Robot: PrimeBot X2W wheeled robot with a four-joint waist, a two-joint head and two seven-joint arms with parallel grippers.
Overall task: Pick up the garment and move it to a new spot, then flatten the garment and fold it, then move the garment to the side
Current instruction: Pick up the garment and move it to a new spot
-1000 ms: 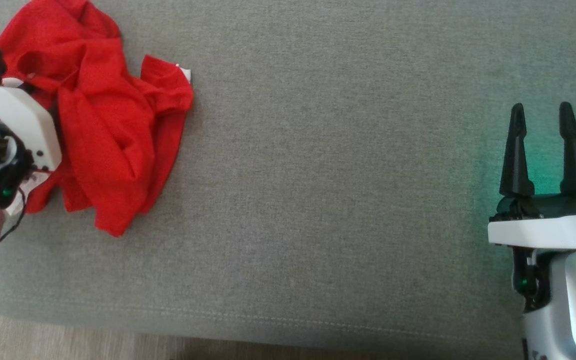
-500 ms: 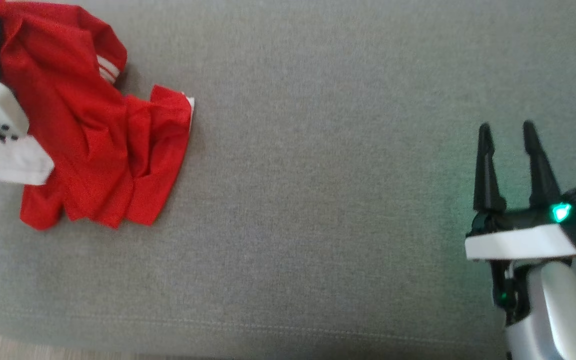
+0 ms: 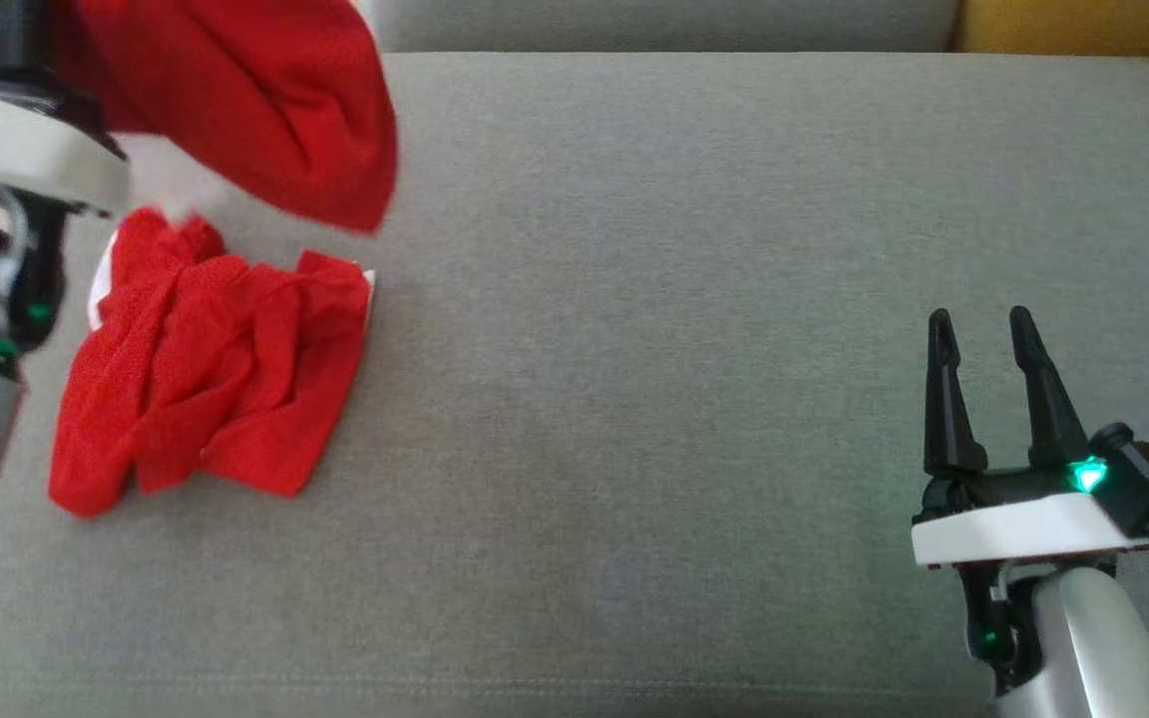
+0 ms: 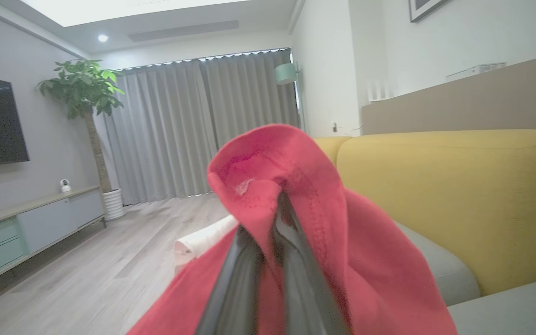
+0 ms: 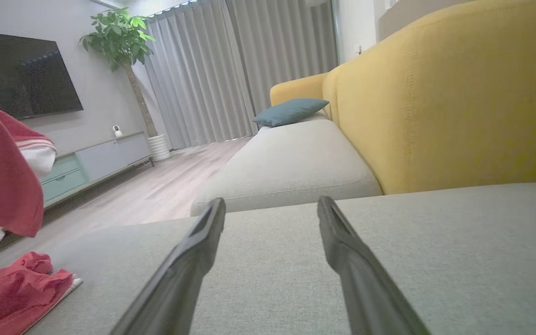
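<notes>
A grey sofa cushion [image 3: 684, 299] spread under everything in the head view, with a yellow backrest [image 3: 1083, 25] at the upper right. The right gripper [image 3: 978, 321] stood at the lower right, jaws wide apart and empty, well apart from the red garment [image 3: 205, 399]. The left gripper [image 4: 277, 204] was clamped tight on a fold of the red garment, whose long axis ran top to bottom at the frame's left: upper part hanging at the upper left, lower part crumpled on the cushion.

The garment [image 3: 205, 399] is red, the cushion [image 3: 684, 349] grey.
</notes>
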